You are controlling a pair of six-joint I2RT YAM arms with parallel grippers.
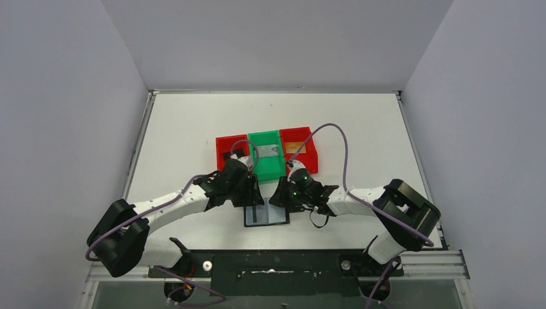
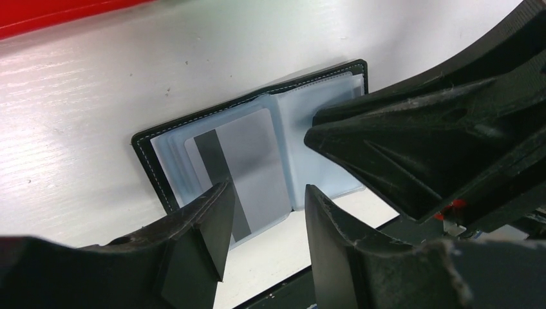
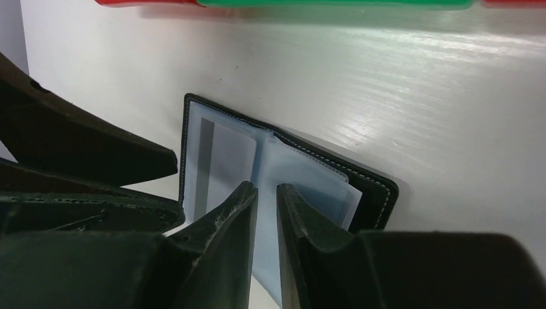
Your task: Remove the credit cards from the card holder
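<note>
White bench inside grey walls is carrying a flat black bifold card holder, lying open at lower centre, long axis running left-right. Left end effector is hovering open over a thin silver-grey card; right end effector is nearly closed, starting to open.

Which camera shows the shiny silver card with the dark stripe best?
The left wrist view: the flat silver-grey rectangular card lies facing it in the open black bifold card holder, stripe clear. The right wrist view sees it slanted; the top view, tiny.
</note>
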